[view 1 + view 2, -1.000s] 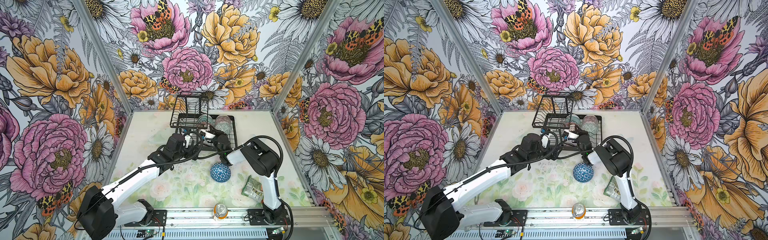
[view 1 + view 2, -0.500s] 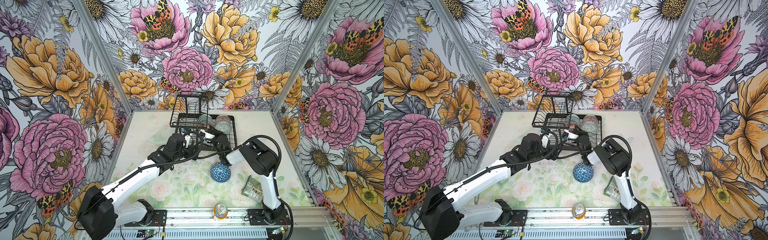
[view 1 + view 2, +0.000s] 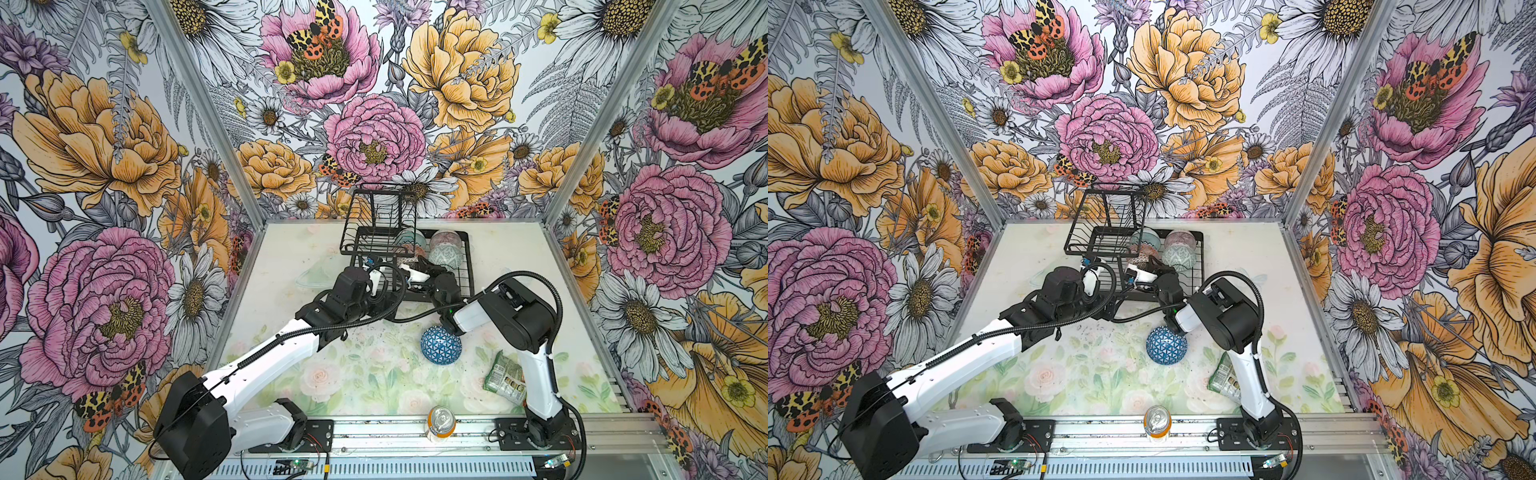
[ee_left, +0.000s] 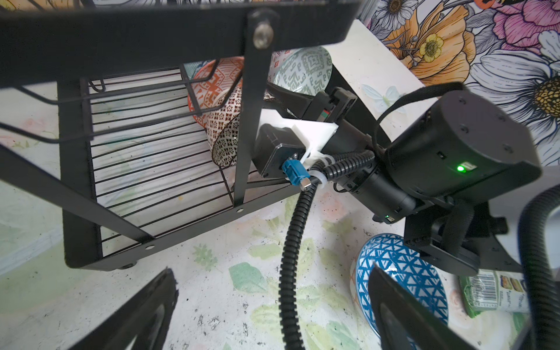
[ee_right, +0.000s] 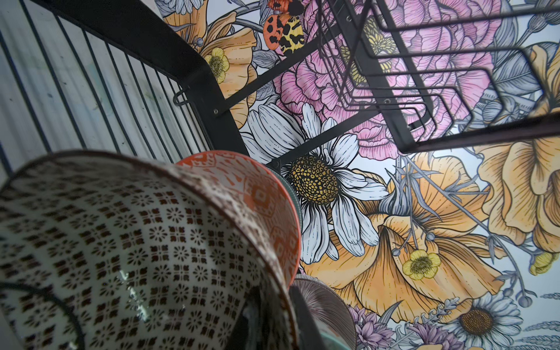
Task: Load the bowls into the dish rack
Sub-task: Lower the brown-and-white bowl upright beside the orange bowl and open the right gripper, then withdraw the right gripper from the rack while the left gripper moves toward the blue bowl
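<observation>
The black wire dish rack stands at the back of the table. In its base tray lean a pale teal bowl, a pink-striped bowl, a grey-green maze bowl and an orange-white bowl. My right gripper reaches into the tray, opening at the rim of the black-white lattice bowl, which is tilted against the orange one. A blue triangle bowl lies upside down on the table. My left gripper hangs open in front of the rack, empty, with the blue bowl beside one finger.
The rack's raised upper tier overhangs the tray's left part. A green snack packet lies by the right arm's base. A drink can stands on the front rail. My right arm's cable crosses between my left gripper's fingers.
</observation>
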Tool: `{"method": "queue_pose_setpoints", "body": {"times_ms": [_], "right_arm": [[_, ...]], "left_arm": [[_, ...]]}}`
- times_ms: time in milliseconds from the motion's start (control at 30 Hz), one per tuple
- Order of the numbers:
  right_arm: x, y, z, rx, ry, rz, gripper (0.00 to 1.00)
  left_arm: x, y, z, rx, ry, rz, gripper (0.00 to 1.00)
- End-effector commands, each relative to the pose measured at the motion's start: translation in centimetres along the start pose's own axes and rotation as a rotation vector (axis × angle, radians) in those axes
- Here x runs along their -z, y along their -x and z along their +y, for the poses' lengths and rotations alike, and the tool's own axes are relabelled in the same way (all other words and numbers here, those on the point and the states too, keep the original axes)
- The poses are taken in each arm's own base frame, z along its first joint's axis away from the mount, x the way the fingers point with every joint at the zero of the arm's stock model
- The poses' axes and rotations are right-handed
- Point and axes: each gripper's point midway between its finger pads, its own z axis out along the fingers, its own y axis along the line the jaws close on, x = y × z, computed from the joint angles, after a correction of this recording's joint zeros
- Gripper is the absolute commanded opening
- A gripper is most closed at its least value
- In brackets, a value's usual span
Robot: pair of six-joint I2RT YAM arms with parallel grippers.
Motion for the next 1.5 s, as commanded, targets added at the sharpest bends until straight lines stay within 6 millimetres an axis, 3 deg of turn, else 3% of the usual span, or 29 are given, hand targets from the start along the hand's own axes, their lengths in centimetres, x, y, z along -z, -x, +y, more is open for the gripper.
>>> {"method": "queue_pose_setpoints", "body": {"times_ms": [0, 700, 1067, 1133, 1200, 1267, 1467], "right_arm": [[0.7, 0.6, 0.3, -0.001, 0.025, -0.014, 0.19], [1.9, 2.2, -2.8, -0.085, -0.007, -0.057, 0.25], [3.2, 2.2, -5.0, -0.124, -0.023, -0.065, 0.44], [3.6, 2.2, -5.3, -0.135, -0.019, -0.068, 0.52], [4.1, 2.0, -5.6, -0.151, -0.013, -0.066, 0.71], [4.5, 1.8, -5.8, -0.166, -0.004, -0.062, 0.84], [6.3, 1.4, -6.7, -0.209, -0.005, -0.047, 0.93]], "left_arm": [[0.2, 0.2, -0.1, 0.018, -0.02, -0.015, 0.99], [0.7, 0.0, 0.1, 0.023, -0.015, -0.023, 0.99], [0.9, 0.0, 0.2, 0.021, -0.011, -0.026, 0.99], [0.9, 0.1, 0.2, 0.022, -0.01, -0.028, 0.99], [0.9, 0.1, 0.3, 0.021, -0.009, -0.028, 0.99], [1.0, 0.1, 0.2, 0.018, -0.01, -0.028, 0.99], [1.2, 0.3, 0.3, 0.016, -0.004, -0.032, 0.99]]}}
